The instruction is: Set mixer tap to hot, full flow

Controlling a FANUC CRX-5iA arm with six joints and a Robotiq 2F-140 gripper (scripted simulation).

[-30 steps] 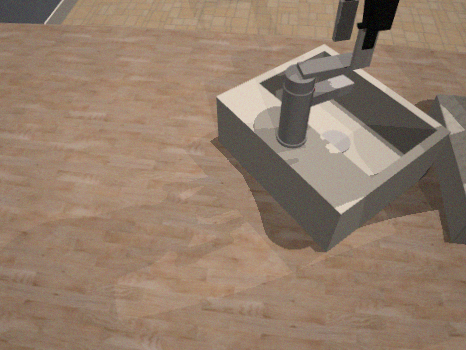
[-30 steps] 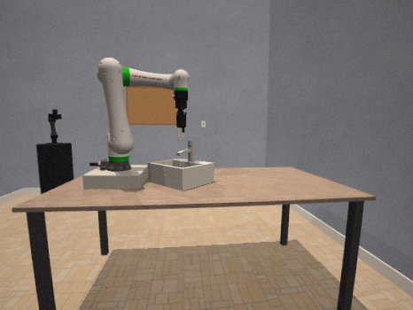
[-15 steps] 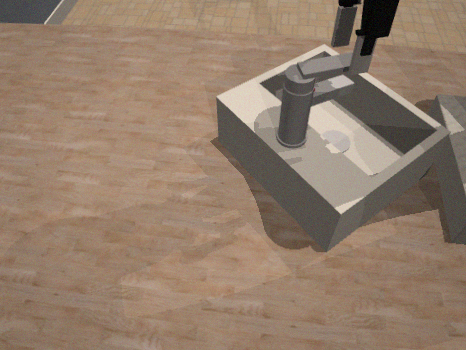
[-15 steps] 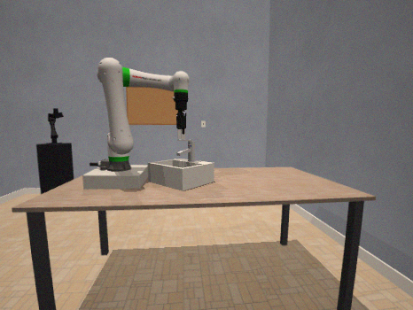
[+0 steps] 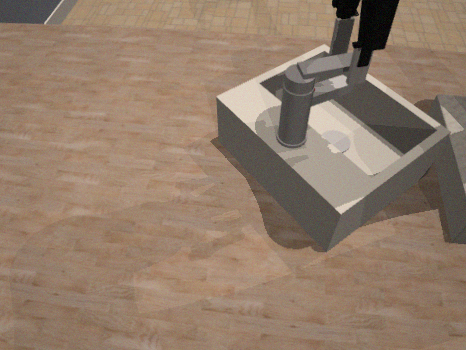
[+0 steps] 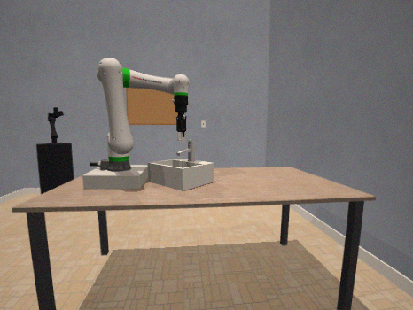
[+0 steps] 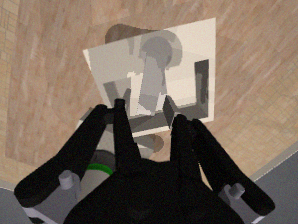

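Observation:
A grey mixer tap (image 5: 294, 110) (image 6: 190, 152) stands on the deck of a beige sink block (image 5: 280, 170) (image 6: 182, 177) (image 7: 200, 45). Its flat lever (image 5: 322, 65) (image 7: 151, 80) reaches out from the top of the tap over the basin, above the spout (image 5: 330, 86). My gripper (image 5: 349, 62) (image 6: 179, 136) (image 7: 147, 99) comes down from above and is partly open. One finger stands on each side of the lever's outer end, with a gap to the lever in the wrist view. I see no red or blue dot in any view.
The arm's grey base block (image 5: 452, 165) (image 6: 115, 179) stands right next to the sink. Both rest on a wooden table (image 5: 125, 200) (image 6: 266, 186). A black pedestal (image 6: 54, 166) with a camera stands on the floor beyond the table.

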